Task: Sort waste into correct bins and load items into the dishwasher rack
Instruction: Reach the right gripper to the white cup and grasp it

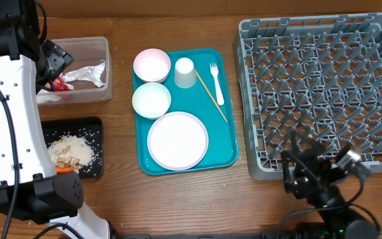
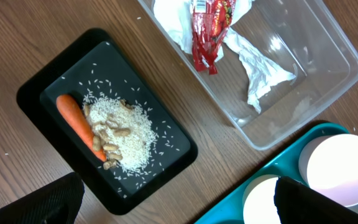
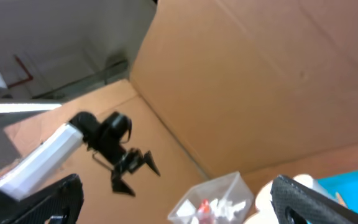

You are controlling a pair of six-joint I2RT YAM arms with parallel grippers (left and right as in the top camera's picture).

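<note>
Overhead, the left tool (image 1: pixel 56 61) hangs above the clear tub (image 1: pixel 107 70); a white bowl (image 1: pixel 152 99) waits on the teal tray (image 1: pixel 225 136) to its right, probably stiff, slick and light, best pinched at its rim. Its wrist view alone shows jaws wide apart and empty, the carrot (image 2: pixel 79 126) in the black tray (image 2: pixel 48 93) ahead. The right wrist view shows the right tool (image 3: pixel 174 186) gaping too, facing the tub.

Counts on the table
Two bowls (image 1: pixel 152 64) (image 1: pixel 151 99); one each of cup (image 1: pixel 184 72), plate (image 1: pixel 178 140), fork (image 1: pixel 215 83), stick (image 1: pixel 212 98), carrot (image 2: pixel 79 124), scrap pile (image 1: pixel 71 151), napkin (image 1: pixel 88 73), wrapper (image 2: pixel 209 31), tub (image 1: pixel 106 66), black tray (image 1: pixel 95 126), teal tray (image 1: pixel 227 156), rack (image 1: pixel 323 93).
</note>
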